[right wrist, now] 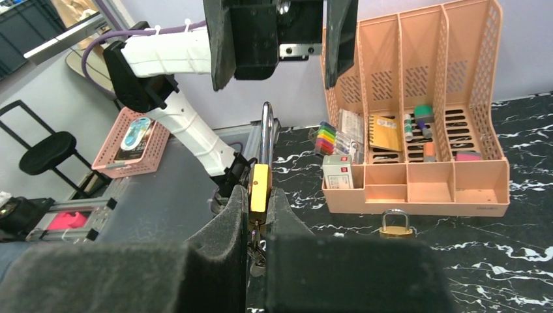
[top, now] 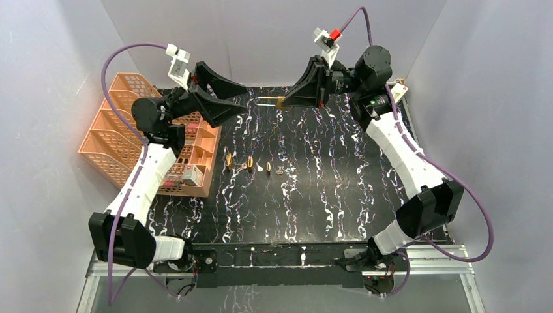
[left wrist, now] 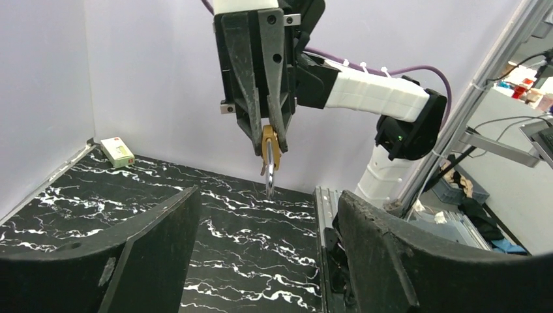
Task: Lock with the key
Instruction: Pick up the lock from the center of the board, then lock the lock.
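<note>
Over the far edge of the surface point(top: 339, 195), grips a brass padlock point(right wrist: 259, 186) in the right claw point(top: 282, 102), clamped on its body, shackle pointing at the left claw point(top: 244, 98). Holds the left claw apart, facing the shackle, not touching it. Shows a spare padlock point(right wrist: 396, 223) lying mid-surface, near the orange organizer point(top: 124, 130) at the left edge.

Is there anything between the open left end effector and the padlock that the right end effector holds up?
Nothing visible does. The left end effector, open, faces the padlock clamped in the right end effector, with only air between them. The spare padlocks and keys lie on the table, nearer the bases.
</note>
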Controlling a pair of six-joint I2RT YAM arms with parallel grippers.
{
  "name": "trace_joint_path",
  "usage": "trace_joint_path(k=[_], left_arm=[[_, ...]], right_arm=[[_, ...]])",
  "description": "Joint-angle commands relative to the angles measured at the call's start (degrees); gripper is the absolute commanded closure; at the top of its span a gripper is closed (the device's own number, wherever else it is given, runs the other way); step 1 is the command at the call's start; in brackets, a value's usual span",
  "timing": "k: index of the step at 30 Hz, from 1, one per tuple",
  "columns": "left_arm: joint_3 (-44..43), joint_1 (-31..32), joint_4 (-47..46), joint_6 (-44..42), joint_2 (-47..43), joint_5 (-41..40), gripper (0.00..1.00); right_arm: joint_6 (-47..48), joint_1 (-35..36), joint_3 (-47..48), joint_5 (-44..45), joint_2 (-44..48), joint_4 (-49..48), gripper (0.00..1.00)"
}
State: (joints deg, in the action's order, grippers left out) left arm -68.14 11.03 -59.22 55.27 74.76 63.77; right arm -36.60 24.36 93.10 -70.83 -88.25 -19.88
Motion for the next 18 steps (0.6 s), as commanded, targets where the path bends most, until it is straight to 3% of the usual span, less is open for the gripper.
trace_joint_path(k=[1, 15, 18], left_arm=[[-5.48, -0.78, 1.25, 3.21, 1.47, 5.06, 0.28], [-6.9, -0.66, 7.03, 1.72, 3.29, 6.12, 0.36], [-7.01, -0.67, 7.22, 1.65, 3.37, 6.12, 0.44]], right_arm=[[-1.41, -0.06, 3.91, -2.82, -0.09, -0.18, 1.0], [-3.82, 0.0, 5.3, -1.35, -2.2, -1.94, 1.0], [-3.9, 0.17, 5.32, -0.76, -2.71, -1.92, 1.0]])
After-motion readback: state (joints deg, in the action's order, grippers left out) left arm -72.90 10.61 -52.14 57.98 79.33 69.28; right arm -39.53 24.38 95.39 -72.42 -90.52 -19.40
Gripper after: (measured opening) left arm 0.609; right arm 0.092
